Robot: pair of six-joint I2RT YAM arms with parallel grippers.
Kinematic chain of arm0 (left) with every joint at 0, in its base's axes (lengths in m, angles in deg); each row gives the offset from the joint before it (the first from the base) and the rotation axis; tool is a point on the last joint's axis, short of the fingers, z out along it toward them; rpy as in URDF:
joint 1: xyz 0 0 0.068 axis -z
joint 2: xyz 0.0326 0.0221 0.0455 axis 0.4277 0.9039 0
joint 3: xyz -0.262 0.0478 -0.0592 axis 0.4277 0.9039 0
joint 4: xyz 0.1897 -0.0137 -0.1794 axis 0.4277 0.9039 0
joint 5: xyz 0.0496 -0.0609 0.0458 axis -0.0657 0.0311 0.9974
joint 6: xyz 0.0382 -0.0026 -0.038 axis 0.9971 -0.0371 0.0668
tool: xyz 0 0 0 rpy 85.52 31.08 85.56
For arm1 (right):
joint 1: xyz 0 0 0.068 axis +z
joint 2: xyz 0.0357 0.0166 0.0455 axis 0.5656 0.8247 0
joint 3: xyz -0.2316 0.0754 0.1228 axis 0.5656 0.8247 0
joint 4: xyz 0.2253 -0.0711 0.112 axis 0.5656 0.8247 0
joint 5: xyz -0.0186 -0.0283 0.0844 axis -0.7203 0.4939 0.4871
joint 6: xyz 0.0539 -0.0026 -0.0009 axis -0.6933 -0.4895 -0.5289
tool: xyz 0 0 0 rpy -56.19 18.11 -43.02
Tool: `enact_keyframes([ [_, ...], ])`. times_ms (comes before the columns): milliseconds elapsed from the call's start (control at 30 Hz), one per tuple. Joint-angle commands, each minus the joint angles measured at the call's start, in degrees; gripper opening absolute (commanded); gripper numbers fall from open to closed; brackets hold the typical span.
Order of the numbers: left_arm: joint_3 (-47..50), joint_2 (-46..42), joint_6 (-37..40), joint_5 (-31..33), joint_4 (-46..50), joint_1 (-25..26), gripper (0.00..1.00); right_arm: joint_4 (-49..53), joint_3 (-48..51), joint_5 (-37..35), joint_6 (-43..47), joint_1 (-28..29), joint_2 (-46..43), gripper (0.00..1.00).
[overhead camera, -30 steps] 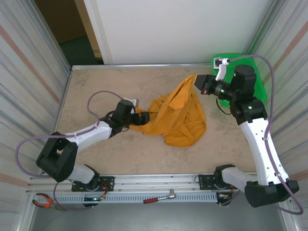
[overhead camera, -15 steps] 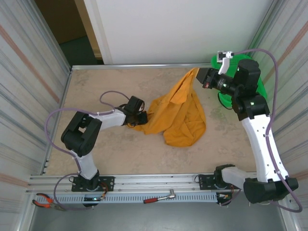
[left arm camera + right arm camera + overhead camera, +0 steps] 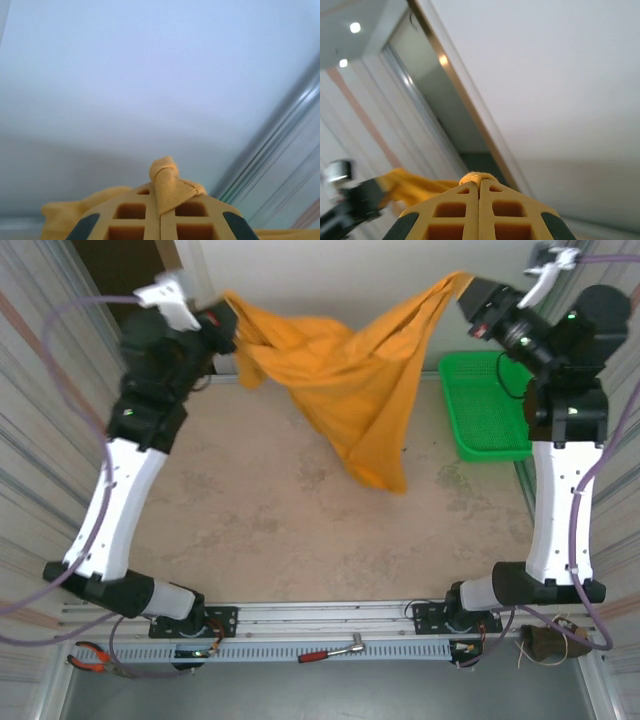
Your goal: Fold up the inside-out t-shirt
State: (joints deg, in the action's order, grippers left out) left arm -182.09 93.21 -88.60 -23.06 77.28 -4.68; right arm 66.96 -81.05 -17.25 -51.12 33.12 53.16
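Top external: above the table (image 3: 250, 525) the shirt (image 3: 350, 390) hangs in the air. It is orange-yellow and droops to a point in the middle. Up high, the left gripper (image 3: 226, 328) and the right gripper (image 3: 466, 292) each pinch one corner tight.

Green basket (image 3: 487, 405) sits far right on the table (image 3: 250, 530); red-handled pliers (image 3: 92, 657) lie at front-left.

Both arms are standing near-vertical, wrists high and angling inward toward each other. Left gripper (image 3: 226, 322) is clamping fully closed on a bunch of the inside-out t-shirt (image 3: 350, 380). Right gripper (image 3: 466, 292) is pinching another edge likewise, fingers pressing flush together.
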Motion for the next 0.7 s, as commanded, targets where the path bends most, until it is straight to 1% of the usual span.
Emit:
enact_keyframes([
  [0,-6.6,0.4,1.1,2.5,-1.6,0.1,0.00,-9.5,-4.0,-3.0,-8.2,-4.5,-0.9,0.00],
  [100,-7.2,-0.5,-0.1,3.8,-6.4,0.1,0.00,-13.7,-2.4,-7.5,-11.8,-8.0,-2.5,0.00],
  [133,-7.2,-0.5,-0.5,3.9,-7.1,0.1,0.00,-13.9,-2.2,-7.5,-12.5,-8.2,-2.4,0.00],
  [167,-7.3,-0.1,-1.3,3.4,-7.0,0.1,0.00,-14.2,-2.0,-6.1,-13.4,-8.1,-1.9,0.00],
  [233,-7.8,1.8,-3.1,-0.1,-5.3,0.1,0.00,-12.8,-1.9,-2.0,-13.9,-7.2,-0.4,0.00],
  [267,-8.5,3.3,-3.9,-2.1,-3.3,0.2,0.00,-11.5,-1.1,-1.2,-13.3,-6.7,-0.3,0.00],
  [300,-9.1,4.6,-4.5,-3.9,-1.8,0.2,0.00,-10.5,0.2,-0.9,-12.4,-6.6,-0.4,0.00],
  [367,-11.6,7.7,-4.6,-7.2,2.9,0.1,0.00,-9.0,4.2,-3.5,-10.9,-8.3,-2.4,0.00],
  [400,-12.4,8.2,-4.5,-7.3,4.3,0.0,0.00,-9.4,6.2,-5.0,-11.1,-9.9,-3.7,0.00],
  [433,-12.0,7.8,-4.2,-6.0,4.5,-0.1,0.00,-10.0,8.2,-6.3,-11.9,-12.0,-5.0,0.00],
  [533,-5.0,3.1,-2.9,0.0,-3.1,-1.0,0.00,-10.4,10.3,-7.4,-14.0,-16.4,-6.6,0.00],
  [567,-3.9,2.3,-4.0,0.3,-4.5,-2.0,0.00,-10.4,10.5,-7.7,-14.4,-17.0,-6.9,0.00],
  [667,-4.4,1.6,-6.6,-0.2,-4.6,-5.3,0.00,-12.4,12.4,-9.4,-16.2,-17.1,-7.6,0.00],
])
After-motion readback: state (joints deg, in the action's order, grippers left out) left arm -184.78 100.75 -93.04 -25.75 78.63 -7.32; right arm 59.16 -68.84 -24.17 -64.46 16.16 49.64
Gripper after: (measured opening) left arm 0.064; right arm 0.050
